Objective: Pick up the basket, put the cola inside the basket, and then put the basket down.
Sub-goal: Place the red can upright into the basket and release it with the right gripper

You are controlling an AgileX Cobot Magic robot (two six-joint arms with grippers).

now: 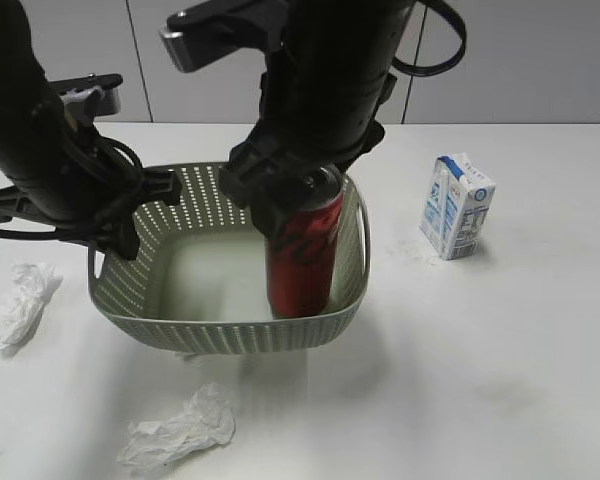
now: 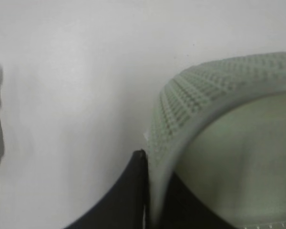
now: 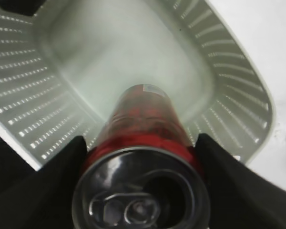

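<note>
Exterior view: one basket (image 1: 225, 300), held at its left rim by the left gripper (image 1: 115, 225), fingers closed on the wall. The right gripper (image 1: 305, 190) clamps one red cola (image 1: 303, 255) upright inside the basket; lettering unreadable. One blue-white carton (image 1: 457, 207) right of the basket; two crumpled tissues (image 1: 177, 430) nearby.

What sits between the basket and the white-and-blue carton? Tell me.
Nothing: in the exterior view only bare white table separates the basket from the carton. The crumpled papers lie on the basket's other sides.
</note>
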